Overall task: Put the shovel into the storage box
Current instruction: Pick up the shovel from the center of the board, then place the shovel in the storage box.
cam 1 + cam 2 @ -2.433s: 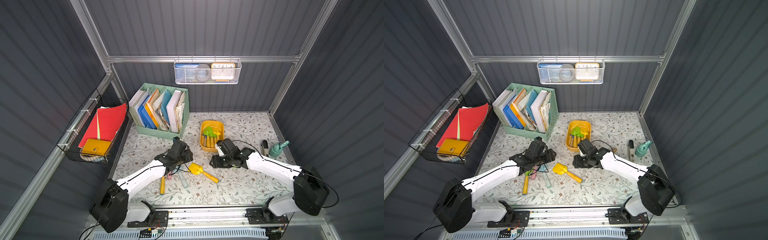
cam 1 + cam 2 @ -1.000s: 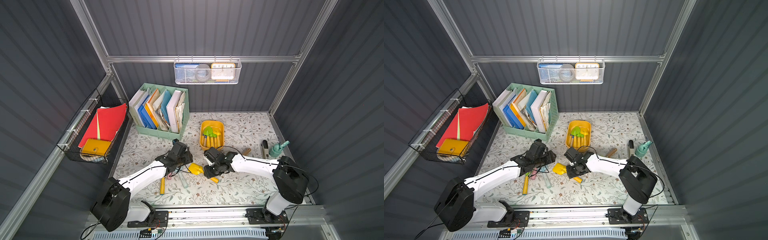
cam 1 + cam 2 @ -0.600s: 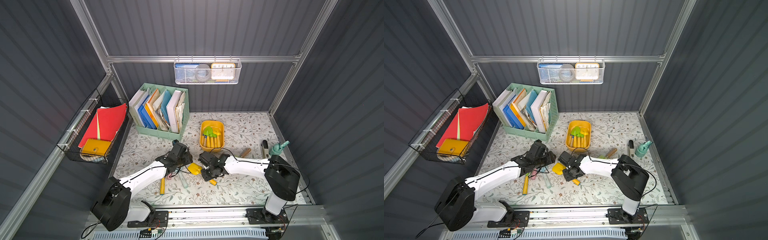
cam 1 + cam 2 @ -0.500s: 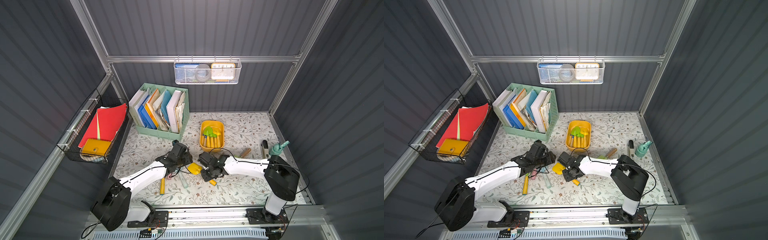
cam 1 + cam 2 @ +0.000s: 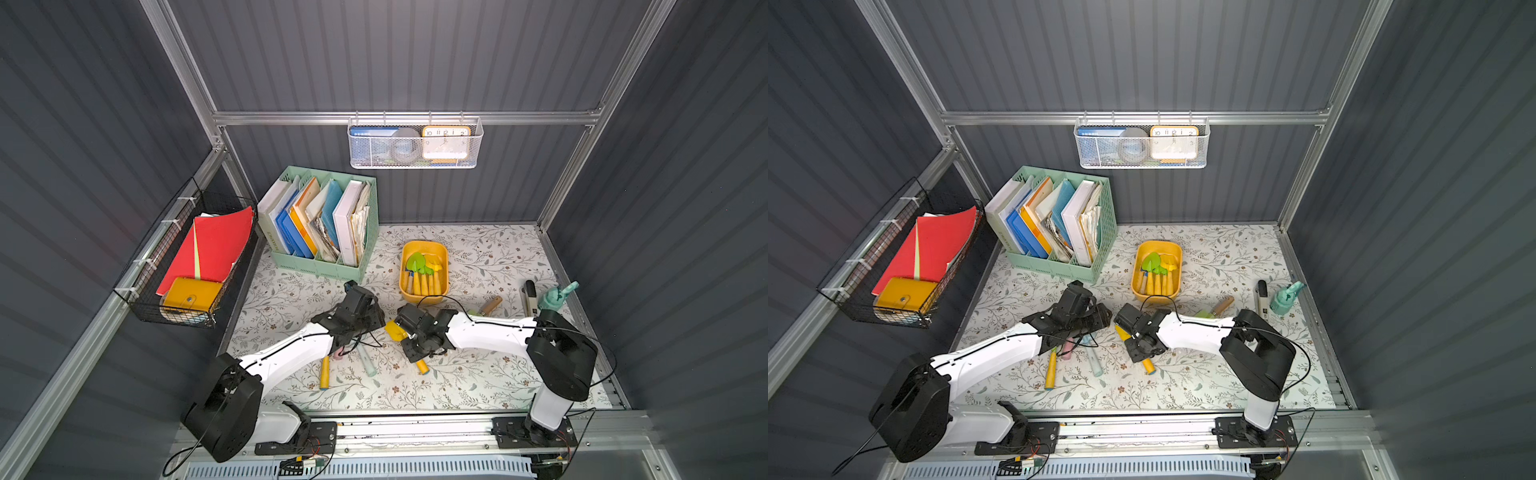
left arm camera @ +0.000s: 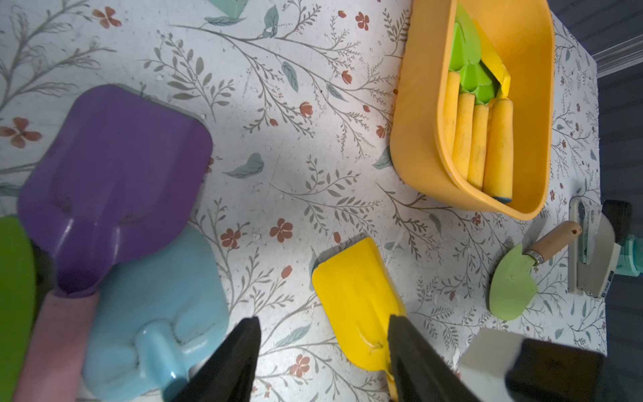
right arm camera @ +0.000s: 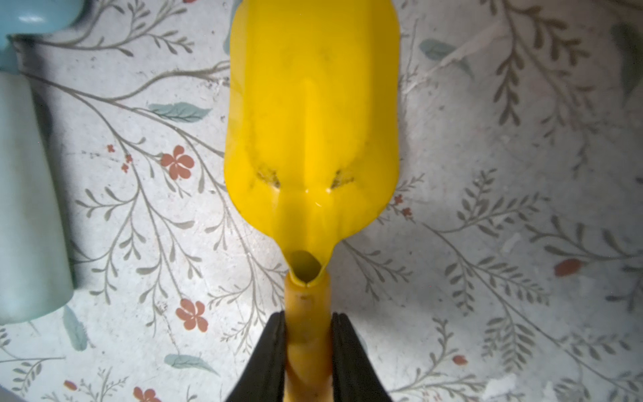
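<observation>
Shovel (image 7: 309, 121) lies on the desk (image 5: 478, 257) about six o'clock of the storage box (image 5: 426, 248). The right gripper (image 7: 308, 322) has its jaws pinching the handle; the left gripper (image 6: 325, 320) jaws are spread and empty. Grasp looks set; next, lift and carry it toward twelve o'clock.

Clock (image 5: 446, 143) in wire basket (image 5: 365, 158): nos. 10, 11, 12, 1, 2

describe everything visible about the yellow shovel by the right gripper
The yellow shovel looks like glossy plastic: a broad scooped blade narrowing to a hollow neck, then a round yellow-orange handle. It lies on the floral mat, hollow side up, with dark grime in two creases. The right gripper is shut on the handle just behind the neck. It sits outside the storage box.
</observation>
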`<state>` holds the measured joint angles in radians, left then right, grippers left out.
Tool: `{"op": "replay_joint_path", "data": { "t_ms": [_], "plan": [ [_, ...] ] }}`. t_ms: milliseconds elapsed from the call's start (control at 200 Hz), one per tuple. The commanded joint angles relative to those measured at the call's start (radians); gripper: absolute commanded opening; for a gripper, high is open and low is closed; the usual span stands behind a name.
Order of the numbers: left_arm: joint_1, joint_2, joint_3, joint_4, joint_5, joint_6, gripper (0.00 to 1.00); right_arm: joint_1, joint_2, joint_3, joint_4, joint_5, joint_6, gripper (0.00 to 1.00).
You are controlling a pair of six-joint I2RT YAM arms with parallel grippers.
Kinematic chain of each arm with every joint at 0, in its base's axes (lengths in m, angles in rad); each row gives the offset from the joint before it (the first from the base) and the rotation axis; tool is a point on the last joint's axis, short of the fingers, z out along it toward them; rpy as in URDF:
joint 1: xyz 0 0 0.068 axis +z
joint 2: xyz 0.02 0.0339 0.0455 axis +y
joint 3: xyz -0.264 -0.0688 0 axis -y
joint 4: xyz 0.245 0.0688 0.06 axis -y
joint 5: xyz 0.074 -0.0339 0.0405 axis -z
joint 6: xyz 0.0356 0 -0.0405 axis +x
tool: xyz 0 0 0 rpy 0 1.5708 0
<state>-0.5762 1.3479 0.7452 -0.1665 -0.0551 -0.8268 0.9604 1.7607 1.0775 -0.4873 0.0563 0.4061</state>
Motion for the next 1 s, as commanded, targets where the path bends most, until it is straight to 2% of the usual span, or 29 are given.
{"op": "replay_joint_path", "data": {
  "t_ms": [0, 315, 565, 996],
  "plan": [
    [-0.002, 0.013, 0.001, 0.012, 0.007, -0.012, 0.64, 0.006, -0.016, 0.013, -0.052, 0.030, -0.007, 0.18],
    [-0.002, 0.021, 0.023, 0.007, 0.011, -0.009, 0.64, 0.005, -0.107, 0.018, -0.078, 0.072, -0.005, 0.11],
    [-0.002, 0.013, 0.037, 0.013, 0.013, -0.003, 0.64, -0.008, -0.170, 0.027, -0.103, 0.083, 0.010, 0.10],
    [-0.002, -0.006, 0.043, 0.042, 0.031, 0.011, 0.64, -0.097, -0.237, 0.080, -0.156, 0.080, 0.062, 0.10]
  ]
}}
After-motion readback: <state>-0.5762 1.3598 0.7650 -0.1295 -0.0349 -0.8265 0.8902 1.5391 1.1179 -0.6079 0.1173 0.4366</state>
